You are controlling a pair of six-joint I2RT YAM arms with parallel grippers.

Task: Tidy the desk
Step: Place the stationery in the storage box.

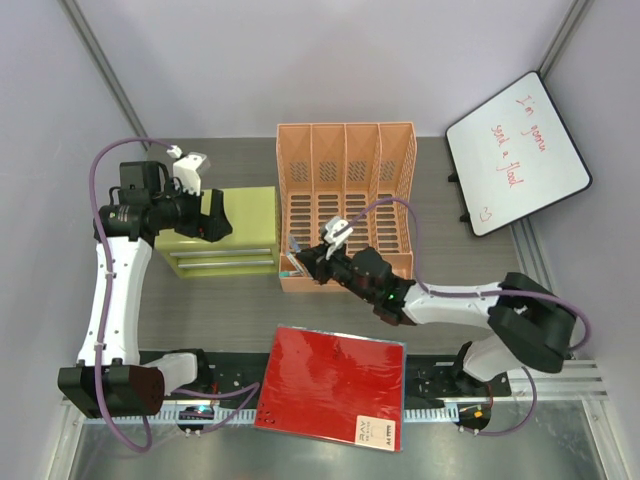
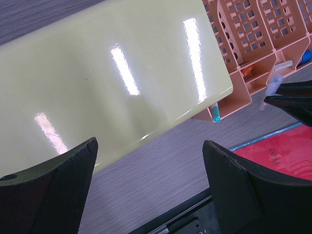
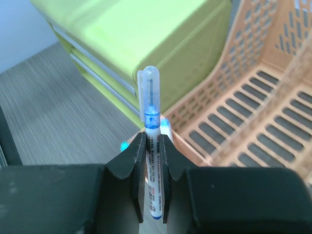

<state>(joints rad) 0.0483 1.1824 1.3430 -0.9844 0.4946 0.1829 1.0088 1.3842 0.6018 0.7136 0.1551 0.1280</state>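
right gripper (image 3: 151, 146) pinches a blue pen (image 3: 149, 92) at the orange rack (image 3: 253, 112) corner, likely to drop inside; left gripper (image 2: 150, 146) spread wide.

left gripper (image 2: 150, 146) spread wide, holding nothing, over green cabinet (image 2: 107, 73) top and grey desk (image 2: 161, 170); orange rack (image 2: 253, 29) right, red folder (image 2: 282, 151) near-right.

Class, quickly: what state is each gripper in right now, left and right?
Left gripper: open, holding nothing, above the green cabinet.
Right gripper: closed on a blue marker.
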